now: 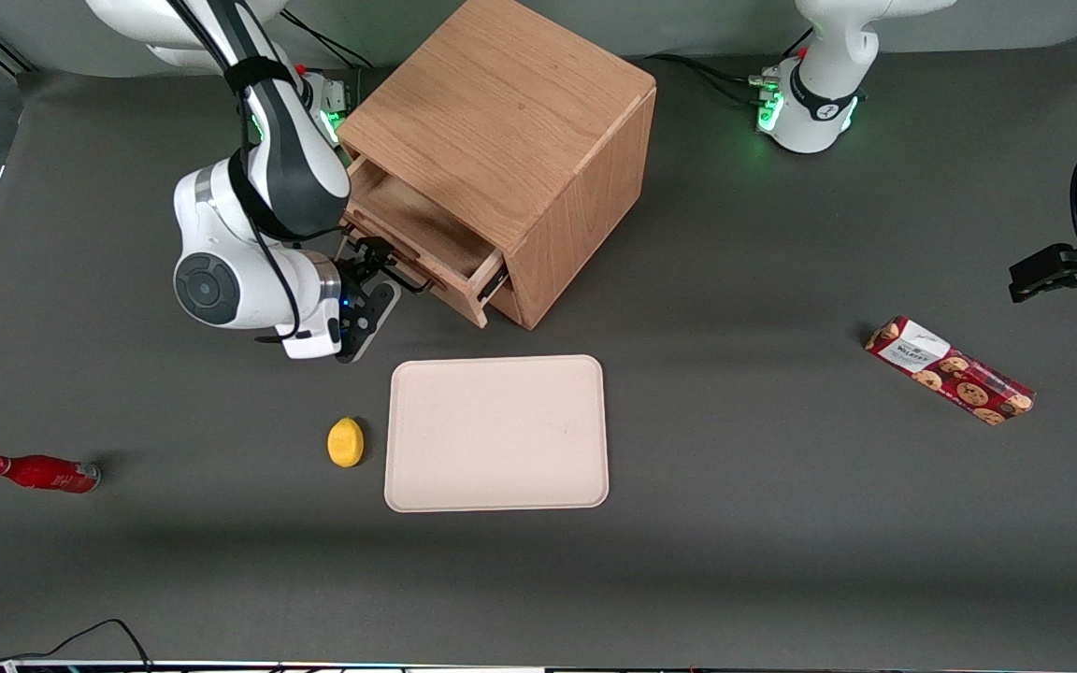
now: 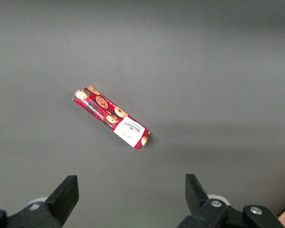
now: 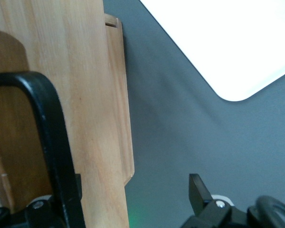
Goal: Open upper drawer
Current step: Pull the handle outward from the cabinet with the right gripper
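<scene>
The wooden cabinet [image 1: 501, 121] stands near the working arm's base. Its upper drawer [image 1: 408, 224] is pulled partly out, and its light oak tray shows. The lower drawer is hidden under it. The thin black bar handle [image 1: 408, 274] sits on the drawer front. My gripper [image 1: 372, 266] is right at that front, level with the handle, and it is open. In the right wrist view the handle [image 3: 50, 137] runs along the drawer front [image 3: 85, 71]. My gripper [image 3: 133, 199] straddles the front's edge with one finger [image 3: 198, 190] well clear over the table. It holds nothing.
A beige tray [image 1: 497, 433] lies nearer the front camera than the cabinet; its corner shows in the right wrist view [image 3: 228, 42]. A yellow lemon [image 1: 345, 441] lies beside it. A red bottle [image 1: 41, 473] lies toward the working arm's end. A cookie box [image 1: 950, 370] lies toward the parked arm's end, and the left wrist view shows it too [image 2: 111, 117].
</scene>
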